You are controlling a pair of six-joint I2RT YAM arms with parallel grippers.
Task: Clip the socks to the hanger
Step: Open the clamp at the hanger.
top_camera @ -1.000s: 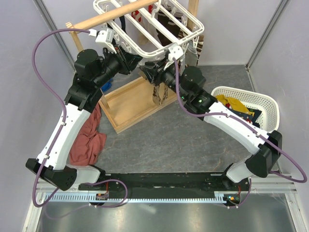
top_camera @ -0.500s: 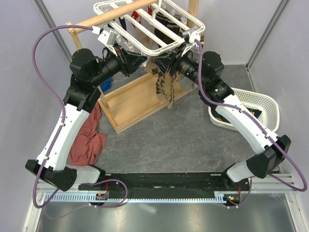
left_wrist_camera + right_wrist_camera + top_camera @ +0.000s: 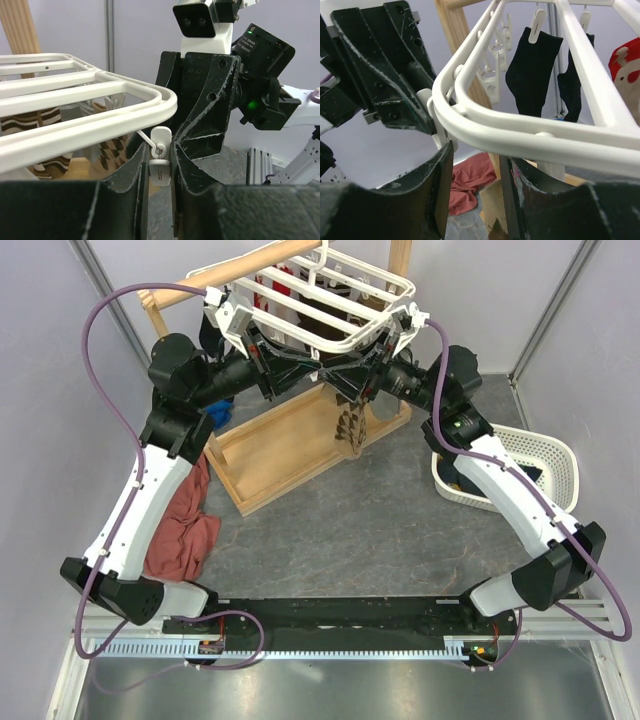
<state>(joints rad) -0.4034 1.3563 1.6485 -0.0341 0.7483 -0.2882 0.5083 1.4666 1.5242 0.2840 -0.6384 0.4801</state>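
Both arms reach to the near corner of the hanger [image 3: 335,345], which hangs from a wooden pole stand [image 3: 250,265] over the far side of the desk [image 3: 360,530]. The socks [image 3: 452,480] hang from the frame; other cloth lies in the white mesh basket [image 3: 555,455] by the desk's right edge, and only a scrap of mustard yellow and dark cloth shows past the right forearm.

The left pincer [image 3: 160,160] is clamped on a small white clip peg [image 3: 160,172] that dangles from the corner of the frame's rim [image 3: 100,117]. A dark finger presses each side of the peg.

The right pincer [image 3: 476,165] faces it from the other side. Its jaws stand apart under the curved rim [image 3: 520,135] and hold nothing, with the peg just beyond them.

A brown argyle sock [image 3: 350,425] hangs below that corner, above the stand's wooden base [image 3: 270,455]. Two black socks [image 3: 535,70] are pegged further along the frame. A red cloth [image 3: 185,525] lies near the desk's left edge, beside the left arm.
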